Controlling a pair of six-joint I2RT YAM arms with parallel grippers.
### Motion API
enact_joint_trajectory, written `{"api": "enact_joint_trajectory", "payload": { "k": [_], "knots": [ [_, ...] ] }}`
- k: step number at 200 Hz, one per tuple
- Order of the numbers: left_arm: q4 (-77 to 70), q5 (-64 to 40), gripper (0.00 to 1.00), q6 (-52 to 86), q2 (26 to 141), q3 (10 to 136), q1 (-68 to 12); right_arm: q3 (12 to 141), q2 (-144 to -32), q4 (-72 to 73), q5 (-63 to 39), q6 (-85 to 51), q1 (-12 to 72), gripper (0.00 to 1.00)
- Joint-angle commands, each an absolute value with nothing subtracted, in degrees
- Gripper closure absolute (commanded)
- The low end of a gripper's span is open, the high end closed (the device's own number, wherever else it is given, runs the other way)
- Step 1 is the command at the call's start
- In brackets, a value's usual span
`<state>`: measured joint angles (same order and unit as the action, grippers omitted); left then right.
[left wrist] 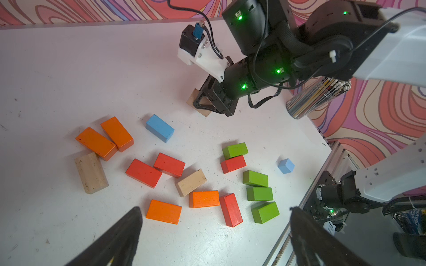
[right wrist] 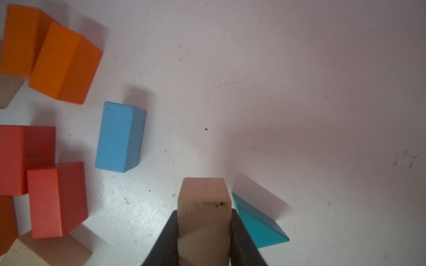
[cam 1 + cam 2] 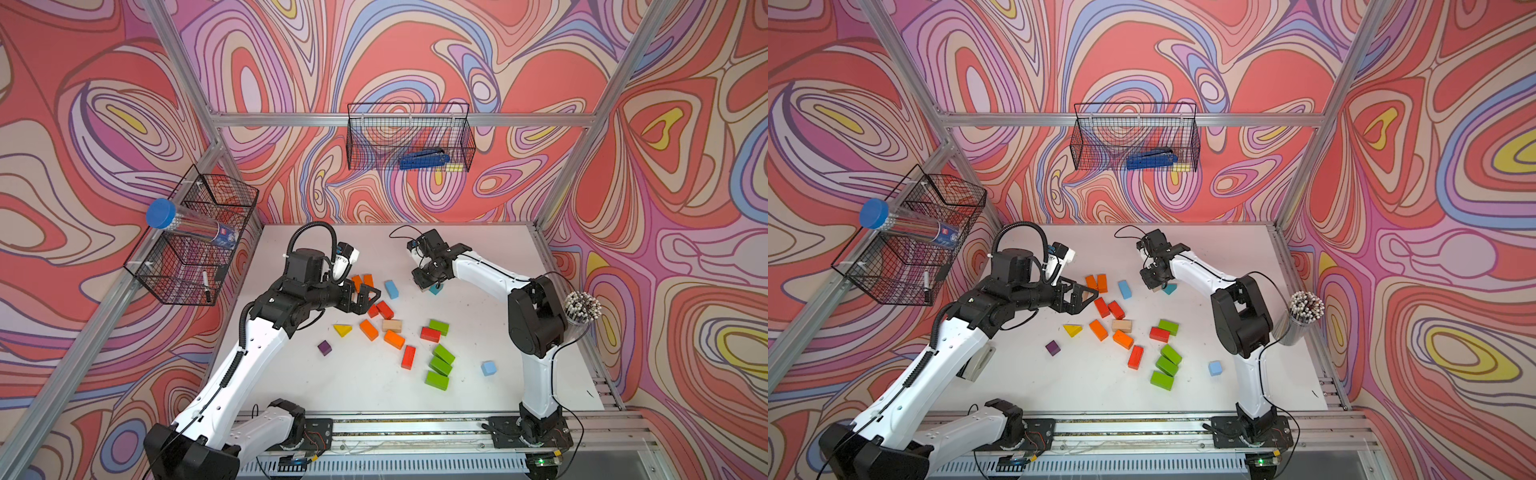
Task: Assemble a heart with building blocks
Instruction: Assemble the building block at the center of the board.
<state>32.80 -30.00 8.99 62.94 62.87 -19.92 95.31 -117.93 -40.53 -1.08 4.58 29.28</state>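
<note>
- Right gripper [image 2: 204,213]: jaws pressed against two opposite sides of a plain wood brick [image 2: 204,195], which is held roughly flat.
- Held brick position: near the light blue brick [image 2: 119,137], with bare table between the two. A teal wedge [image 2: 255,226] lies just beside the held brick, on the side away from the light blue brick.
- Left gripper [image 3: 369,300]: jaws spread wide, nothing between them. It hovers near the light blue brick, on the side opposite the right gripper and close to two red bricks [image 3: 385,309].
- Two orange bricks [image 3: 368,280] lie side by side, touching, beyond the light blue brick as reckoned from the held brick. Four green bricks [image 3: 441,354] and the other blocks lie scattered on the robot-base side of the light blue brick.
- Step in hand, as judged: transport of one brick. No heart outline is recognisable, so the task appears to be at an early stage.
- Next move calls for carrying the held brick clear of the teal wedge, lowering it, and seating it against a neighbouring block before release.
- Not determinable: whether the held brick's underside touches the table.
- Obstructed: in both top views the right wrist covers most of the held brick. The left gripper covers part of the orange bricks and most of a loose plain brick [image 1: 91,172] lying against them.
</note>
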Motion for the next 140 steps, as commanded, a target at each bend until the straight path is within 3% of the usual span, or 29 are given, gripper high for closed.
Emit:
{"api": "enact_joint_trajectory", "payload": {
  "k": [1, 140],
  "knots": [
    [32.3, -30.2, 0.0, 8.0, 62.4, 62.3, -20.0, 98.4, -120.0, -43.0, -0.9, 7.2, 29.7, 0.71],
    [32.2, -29.9, 0.0, 8.2, 62.7, 62.4, -20.0, 102.3, -126.0, -45.4, 0.0, 10.1, 30.0, 0.72]
  ]
}}
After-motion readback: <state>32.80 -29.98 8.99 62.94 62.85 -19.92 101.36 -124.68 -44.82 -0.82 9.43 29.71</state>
